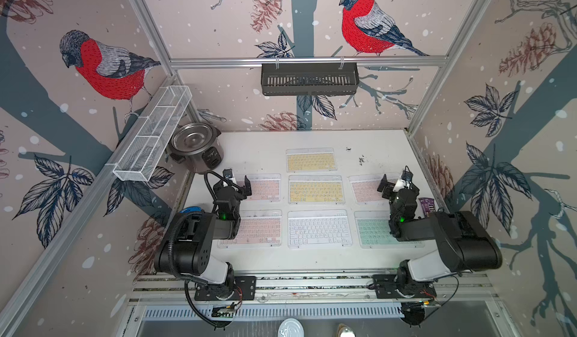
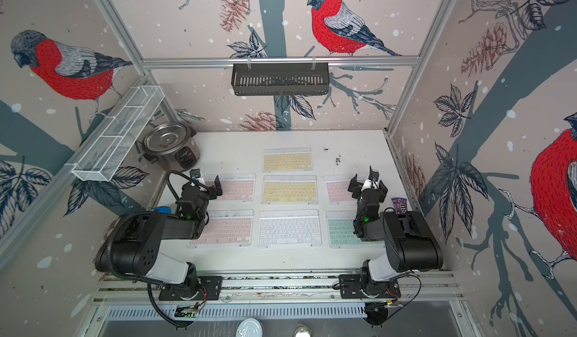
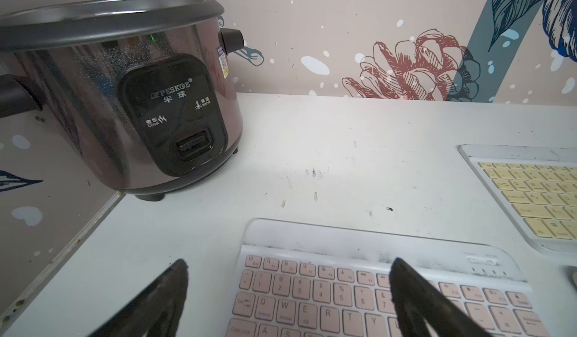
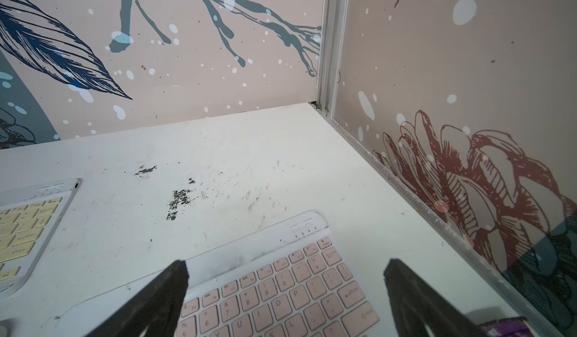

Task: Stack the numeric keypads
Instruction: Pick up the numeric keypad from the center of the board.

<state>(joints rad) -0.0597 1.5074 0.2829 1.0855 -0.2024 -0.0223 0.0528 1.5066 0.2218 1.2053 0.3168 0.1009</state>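
Near row: closest to us on the white tabletop [image 1: 312, 262] lie three thin, flat, clear-framed boards side by side. The near pink keypad [image 1: 253, 230] is partly under the left arm, the white keypad [image 1: 318, 230] sits in the middle, and the mint-green keypad [image 1: 373, 230] is partly under the right arm. Nothing is stacked yet.
Long axes: every keypad runs left to right across the table, with narrow gaps between neighbours.
Left side: the left gripper [image 1: 239, 180] has its jaws spread wide and nothing in them. We hang over the left short end of the left pink keypad [image 3: 359, 291], with one finger past its end over bare table and the other above the keys. We cannot tell how high.
Right side: it's a mirror image. The right gripper [image 1: 394, 180] is wide apart and empty, straddling the right short end of the right pink keypad [image 4: 281, 291].
Between them: the middle yellow keypad [image 1: 315, 191] is about equally far from both arms.
The hinge: each pink keypad lies below and inward of its jaws, and the jaws open along its length. We judge that calls for a pinch on the short edge, not a span.
Room: the left side has bare table out to the silver rice cooker [image 1: 195, 146]. The right is tighter, with the wall and a purple snack wrapper [image 1: 426, 202] near.
Far end: the far yellow keypad [image 1: 311, 160] lies alone with open table on either side.
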